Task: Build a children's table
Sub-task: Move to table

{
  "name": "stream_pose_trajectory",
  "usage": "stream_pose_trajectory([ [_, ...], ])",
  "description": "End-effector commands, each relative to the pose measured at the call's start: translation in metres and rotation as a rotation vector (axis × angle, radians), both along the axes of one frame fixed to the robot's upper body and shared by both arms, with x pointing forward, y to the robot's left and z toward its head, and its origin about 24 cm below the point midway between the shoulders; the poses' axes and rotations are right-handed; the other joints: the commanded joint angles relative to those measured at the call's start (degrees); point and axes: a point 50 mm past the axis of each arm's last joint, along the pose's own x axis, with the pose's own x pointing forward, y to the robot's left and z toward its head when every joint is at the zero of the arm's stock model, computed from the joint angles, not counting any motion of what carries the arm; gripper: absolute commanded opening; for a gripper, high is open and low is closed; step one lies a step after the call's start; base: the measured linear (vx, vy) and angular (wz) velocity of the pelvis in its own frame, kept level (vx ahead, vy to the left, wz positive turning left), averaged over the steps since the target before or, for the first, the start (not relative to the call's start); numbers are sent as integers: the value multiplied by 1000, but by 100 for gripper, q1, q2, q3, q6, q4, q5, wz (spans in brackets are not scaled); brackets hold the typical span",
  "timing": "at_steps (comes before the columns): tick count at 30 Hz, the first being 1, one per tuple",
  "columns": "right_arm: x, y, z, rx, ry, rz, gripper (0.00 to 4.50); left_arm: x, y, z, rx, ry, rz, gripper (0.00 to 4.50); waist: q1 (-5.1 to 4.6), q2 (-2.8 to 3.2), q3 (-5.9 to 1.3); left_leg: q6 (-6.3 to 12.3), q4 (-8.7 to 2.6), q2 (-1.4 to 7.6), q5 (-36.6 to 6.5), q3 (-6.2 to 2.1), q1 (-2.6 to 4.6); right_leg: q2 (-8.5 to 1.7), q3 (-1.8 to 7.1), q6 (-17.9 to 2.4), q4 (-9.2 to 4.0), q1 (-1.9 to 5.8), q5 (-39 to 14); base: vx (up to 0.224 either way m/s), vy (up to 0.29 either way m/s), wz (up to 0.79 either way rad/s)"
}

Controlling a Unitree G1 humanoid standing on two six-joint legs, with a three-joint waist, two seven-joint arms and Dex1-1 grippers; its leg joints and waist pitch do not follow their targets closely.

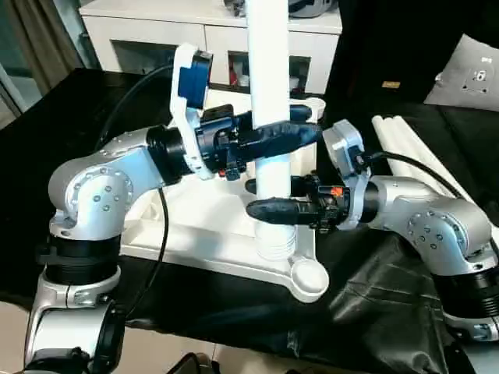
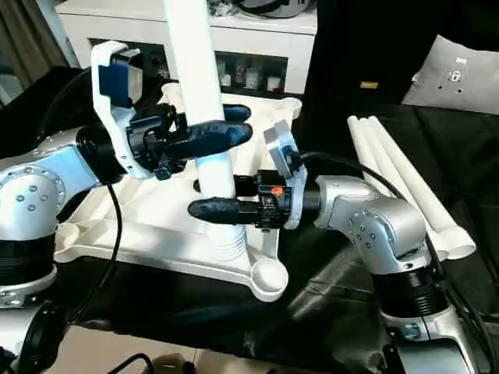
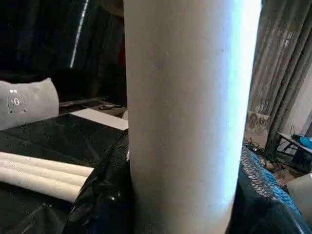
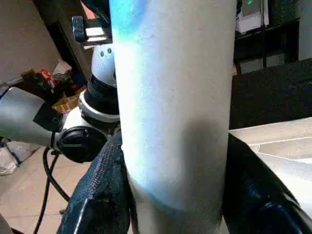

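The children's table top (image 1: 204, 227) lies upside down on the black mat, white, with ribs and round corner sockets. One white leg (image 1: 269, 78) stands upright on it, its threaded end (image 1: 274, 245) near the front corner. My left gripper (image 1: 310, 123) is shut on the leg higher up, coming in from the left. My right gripper (image 1: 249, 197) is shut on the same leg lower down, coming in from the right. In the wrist views the leg (image 3: 185, 117) (image 4: 175, 97) stands between black fingers (image 3: 97, 204) (image 4: 97, 195) pressed to both its sides.
An empty corner socket (image 1: 308, 274) sits at the top's front corner. Spare white legs (image 1: 413, 148) lie side by side on the mat to the right. A white cabinet (image 1: 210, 31) stands behind, and a grey cushion (image 1: 472, 74) lies at the far right.
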Motion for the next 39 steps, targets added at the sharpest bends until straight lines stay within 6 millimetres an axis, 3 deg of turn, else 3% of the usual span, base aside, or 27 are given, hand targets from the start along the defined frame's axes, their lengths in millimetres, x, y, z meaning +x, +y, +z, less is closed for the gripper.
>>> stream_pose_trajectory([
  [1,0,0,-2,-8,8,-5,194,1,0,0,23,-17,20,185,13,-74,-450,144,-399,274,-117,-57,-7,-551,336,-790,-417,355,-1102,0,0,0],
  [7,0,1,-6,-13,11,-25,191,6,1,-3,36,-31,96,185,12,-64,-450,128,-398,274,-141,-57,-10,-546,335,-778,-422,354,-1102,0,0,0],
  [10,3,4,-8,-14,-10,-104,191,10,2,-7,29,-23,155,255,5,-57,-454,108,-398,276,-136,-59,-10,-546,333,-781,-426,354,-1068,0,0,0],
  [14,7,7,-10,-16,-48,-208,191,8,3,-10,21,-31,212,278,-9,-50,-461,23,-405,280,-169,-60,-9,-560,335,-773,-433,360,-1089,0,0,0],
  [17,14,11,-13,-21,-72,-367,190,10,4,-17,51,-65,402,298,-34,-44,-451,-16,-424,309,-210,-71,0,-553,337,-762,-420,343,-998,0,0,0],
  [20,16,13,-14,-32,-86,-414,190,10,3,-19,62,-67,467,298,-27,-46,-445,-20,-423,277,-270,-55,6,-543,344,-698,-441,345,-1125,0,0,0],
  [23,19,20,-14,-37,-116,-509,190,9,-2,-25,103,-84,642,298,-44,-52,-431,-51,-442,311,-342,-74,-8,-547,340,-682,-434,336,-1133,0,0,0],
  [25,20,25,-14,-31,-127,-544,190,11,-6,-29,79,-29,772,262,-49,-52,-423,-38,-431,291,-412,-56,-7,-553,349,-643,-477,338,-1296,0,0,0],
  [29,20,29,-15,-29,-134,-575,190,12,-11,-32,62,8,890,262,-50,-47,-419,-29,-442,288,-450,-72,-23,-539,344,-528,-493,337,-1405,0,0,0],
  [39,24,29,-14,-28,-142,-623,190,7,-17,-31,10,64,967,262,-63,-48,-419,15,-429,275,-502,-78,-27,-528,342,-506,-508,326,-1375,0,0,0],
])
